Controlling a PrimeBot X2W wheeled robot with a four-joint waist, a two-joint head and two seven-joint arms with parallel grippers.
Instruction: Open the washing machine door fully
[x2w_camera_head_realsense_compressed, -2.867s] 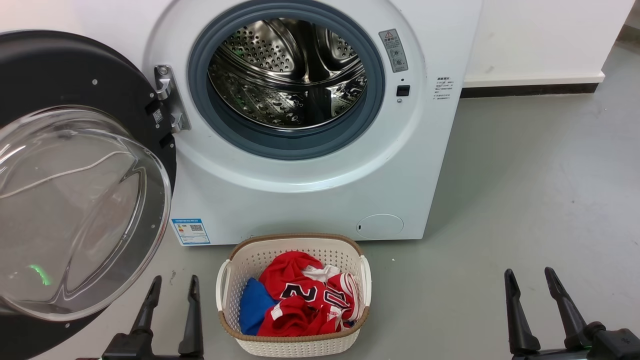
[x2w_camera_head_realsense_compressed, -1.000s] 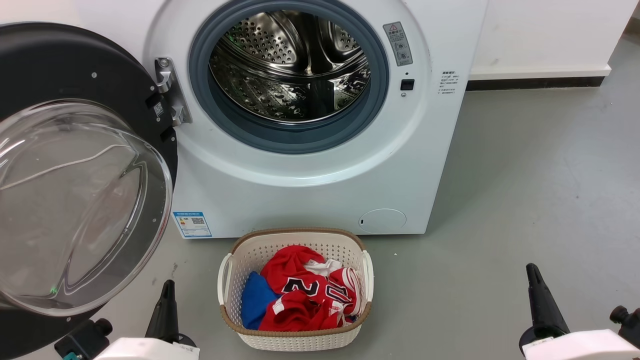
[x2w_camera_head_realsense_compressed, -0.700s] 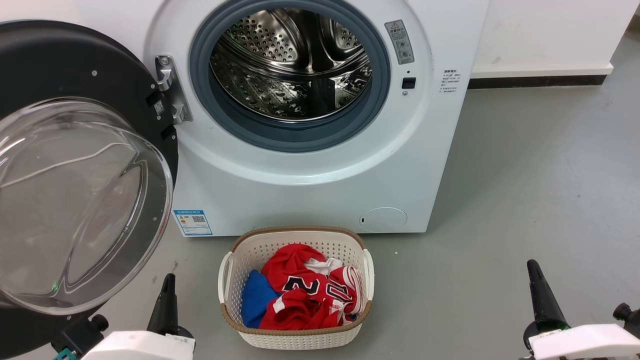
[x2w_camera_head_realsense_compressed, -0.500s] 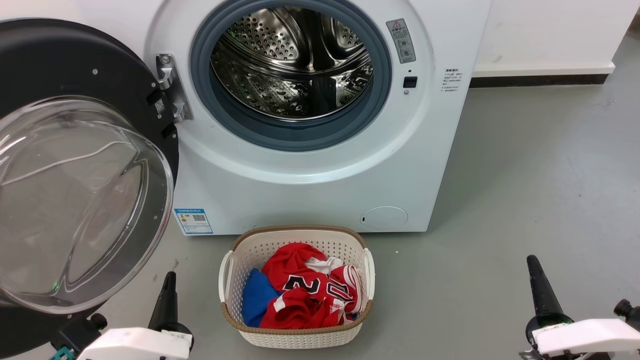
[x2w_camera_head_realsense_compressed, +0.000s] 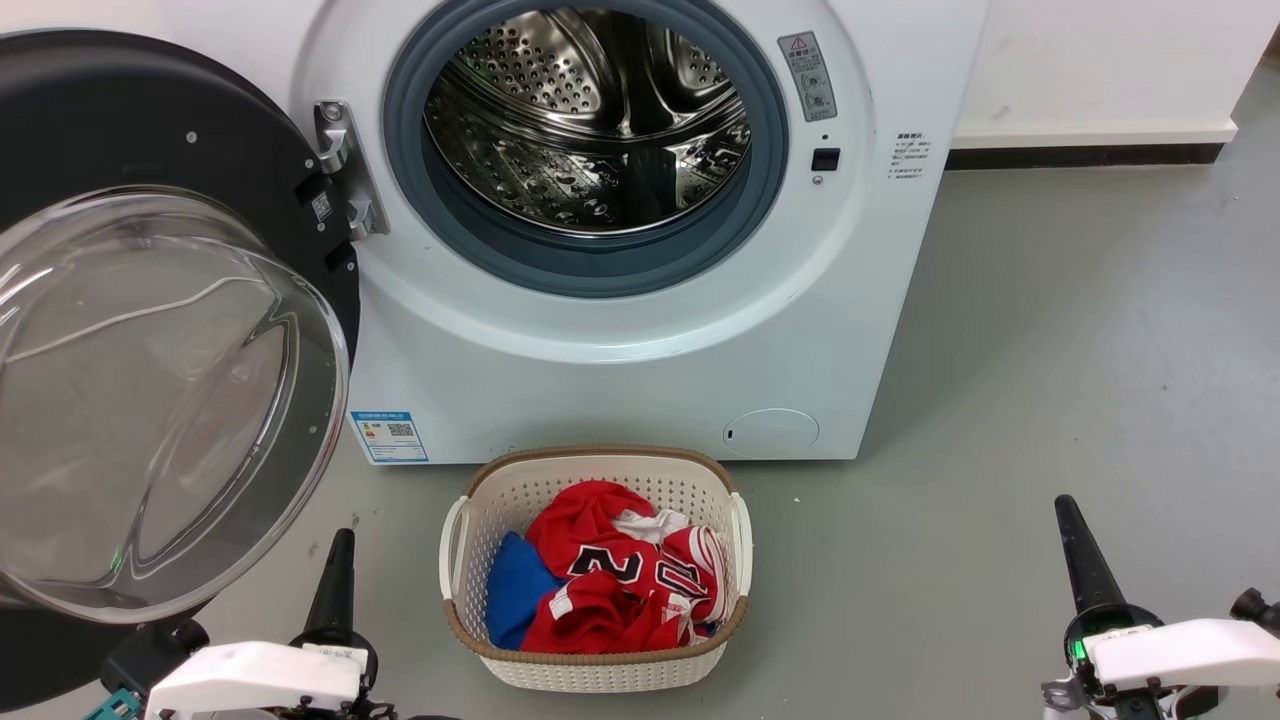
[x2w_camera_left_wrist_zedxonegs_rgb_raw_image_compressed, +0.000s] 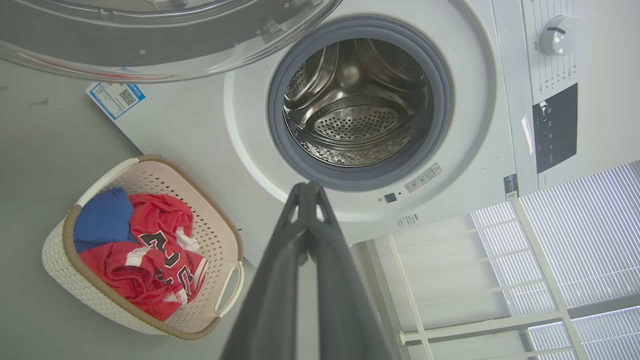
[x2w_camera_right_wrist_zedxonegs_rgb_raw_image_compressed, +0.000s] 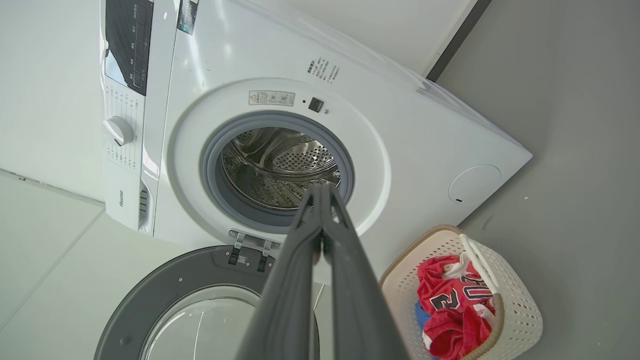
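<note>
The white washing machine (x2w_camera_head_realsense_compressed: 620, 350) stands ahead with its steel drum (x2w_camera_head_realsense_compressed: 590, 120) exposed. The washing machine door (x2w_camera_head_realsense_compressed: 150, 110), a black disc with a bulging glass bowl, hangs swung wide to the left on its hinge (x2w_camera_head_realsense_compressed: 340, 165). My left gripper (x2w_camera_head_realsense_compressed: 341, 550) is low on the left, just below the door's lower edge and apart from it, shut on nothing. My right gripper (x2w_camera_head_realsense_compressed: 1068, 520) is at the lower right over bare floor, also shut and empty. The left wrist view shows the left gripper (x2w_camera_left_wrist_zedxonegs_rgb_raw_image_compressed: 307, 187) closed below the door (x2w_camera_left_wrist_zedxonegs_rgb_raw_image_compressed: 150, 50). In the right wrist view the right gripper (x2w_camera_right_wrist_zedxonegs_rgb_raw_image_compressed: 320, 191) is closed, pointing toward the drum, with the door (x2w_camera_right_wrist_zedxonegs_rgb_raw_image_compressed: 150, 280) lower left.
A white woven-look laundry basket (x2w_camera_head_realsense_compressed: 600, 680) holding red jerseys and a blue cloth sits on the grey floor in front of the machine, between my grippers. A white wall with a dark skirting (x2w_camera_head_realsense_compressed: 1080, 155) runs at the right. Open floor lies to the right.
Both grippers went from open, with two fingers showing, to shut, and their pale forearms came into view. The head camera shifted slightly. The door stands as before.
</note>
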